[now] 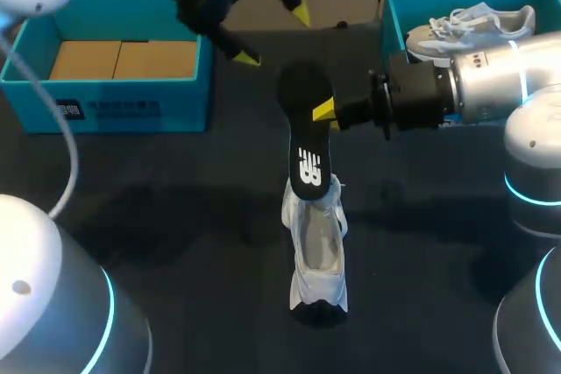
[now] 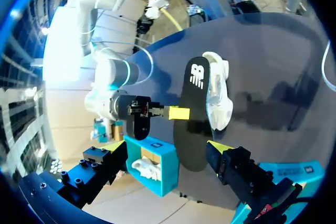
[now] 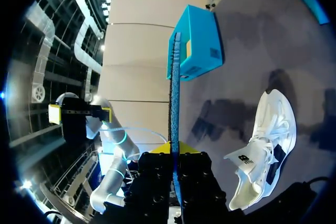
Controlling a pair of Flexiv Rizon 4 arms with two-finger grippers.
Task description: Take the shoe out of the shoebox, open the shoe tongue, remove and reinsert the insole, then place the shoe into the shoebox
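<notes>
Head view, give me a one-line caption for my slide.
Right gripper shut on the black insole, holding it over the white shoe; left gripper hangs open.

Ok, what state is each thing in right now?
Insole: held above the white shoe by the right hand.
White shoe: on the table, opening up.
Right hand: shut on insole.
Left hand: open, empty.
Left shoebox: open, no shoe inside.
Right shoebox: open, second shoe inside.
</notes>
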